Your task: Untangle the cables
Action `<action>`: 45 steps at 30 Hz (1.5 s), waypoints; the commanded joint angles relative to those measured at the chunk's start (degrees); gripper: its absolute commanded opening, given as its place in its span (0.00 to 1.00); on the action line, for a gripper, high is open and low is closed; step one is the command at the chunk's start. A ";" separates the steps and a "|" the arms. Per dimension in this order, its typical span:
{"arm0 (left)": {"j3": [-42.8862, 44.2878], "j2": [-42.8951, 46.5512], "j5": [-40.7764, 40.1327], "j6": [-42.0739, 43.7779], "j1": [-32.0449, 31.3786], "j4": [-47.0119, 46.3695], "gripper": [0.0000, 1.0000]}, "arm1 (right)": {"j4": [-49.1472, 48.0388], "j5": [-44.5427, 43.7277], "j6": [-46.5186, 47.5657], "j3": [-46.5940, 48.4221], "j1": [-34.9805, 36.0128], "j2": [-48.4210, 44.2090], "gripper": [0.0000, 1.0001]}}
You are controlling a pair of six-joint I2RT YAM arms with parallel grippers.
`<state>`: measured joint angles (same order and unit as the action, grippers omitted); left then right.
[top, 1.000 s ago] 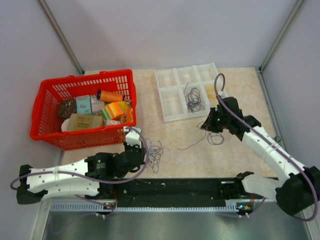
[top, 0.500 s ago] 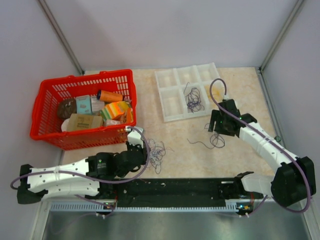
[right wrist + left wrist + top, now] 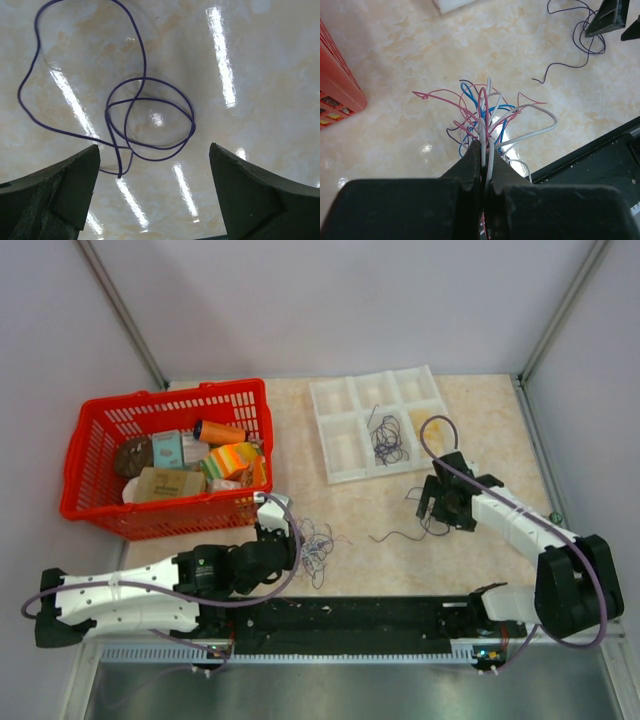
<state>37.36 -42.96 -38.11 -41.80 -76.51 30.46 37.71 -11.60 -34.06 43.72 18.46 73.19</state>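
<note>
A tangle of thin cables [image 3: 485, 107] in pink, blue, white and purple stands up from the tabletop. My left gripper [image 3: 484, 146] is shut on its strands. From above, this bundle [image 3: 314, 543] lies just right of the left gripper [image 3: 288, 540], near the table's front edge. One purple cable [image 3: 193, 120] lies loose in loops on the table. My right gripper [image 3: 154, 146] hovers open right over it with nothing between its fingers. In the top view the right gripper [image 3: 433, 506] is at centre right, and the purple cable [image 3: 398, 535] trails left from it. More dark cables [image 3: 388, 443] rest in the tray.
A white compartment tray [image 3: 345, 412] sits at the back centre. A red basket [image 3: 90, 500] full of packaged goods stands at the left, close behind the left arm. A black rail [image 3: 360, 615] runs along the table's near edge.
My right gripper has opened and let the purple cable drop onto the table, and its arm has swung nearer and lower. The left gripper stays shut on the bundle.
</note>
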 commanded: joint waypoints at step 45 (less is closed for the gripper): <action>0.87 -4.59 1.54 -0.47 -0.04 -7.96 0.00 | -9.32 -9.39 10.32 27.36 7.29 0.35 0.00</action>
<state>37.17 -46.70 -36.42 -41.85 -76.49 26.06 31.99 -16.97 -30.55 65.04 25.50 66.46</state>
